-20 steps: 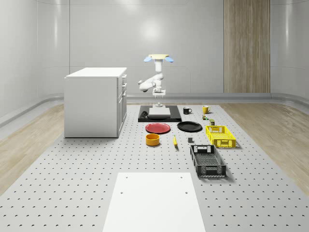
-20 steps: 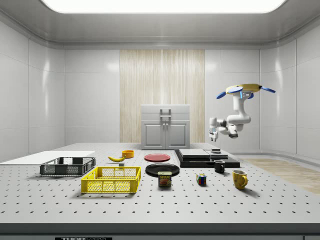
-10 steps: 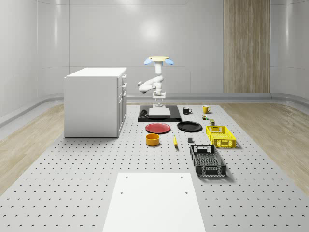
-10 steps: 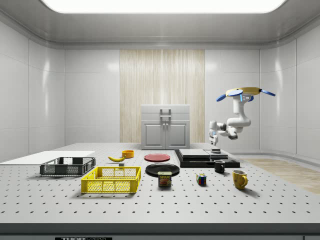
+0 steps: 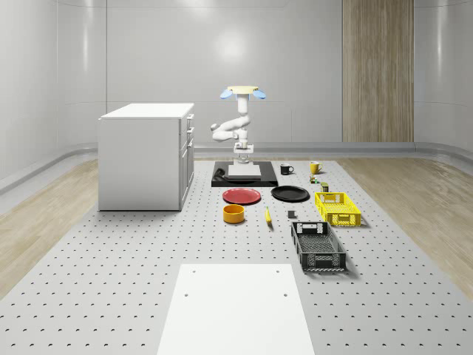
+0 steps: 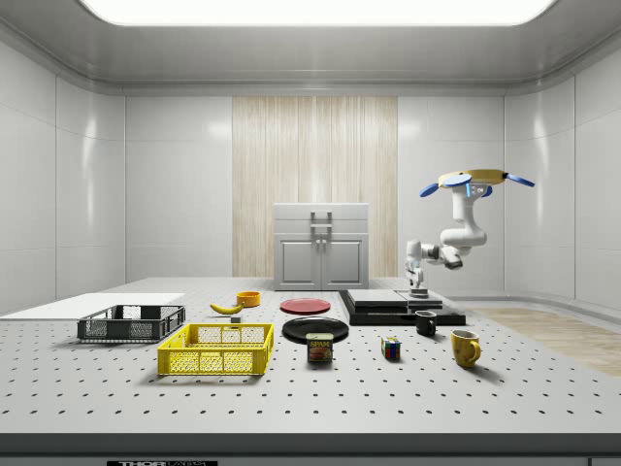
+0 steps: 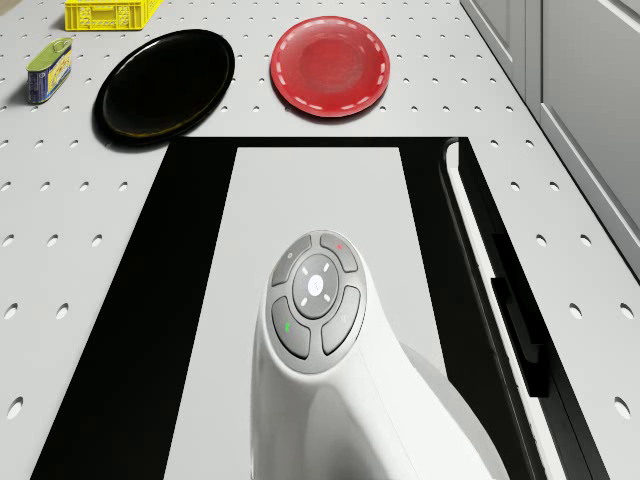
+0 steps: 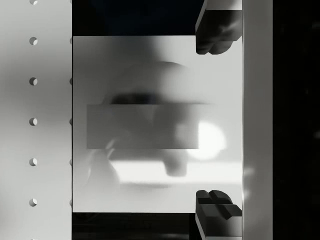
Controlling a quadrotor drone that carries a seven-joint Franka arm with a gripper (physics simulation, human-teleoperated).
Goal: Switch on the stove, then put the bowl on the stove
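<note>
Over the last second the hand (image 6: 418, 288) has come down toward the stove (image 6: 400, 307): in the side view it hung clear above the stove's pale top, and now it sits just above that top, near the end toward that view's right. The arm (image 5: 229, 129) has opened out a little, its elbow staying about where it was under the drone (image 5: 242, 91). The drone itself has sunk slightly but stayed about where it was sideways, hovering beyond the stove's far end.
</note>
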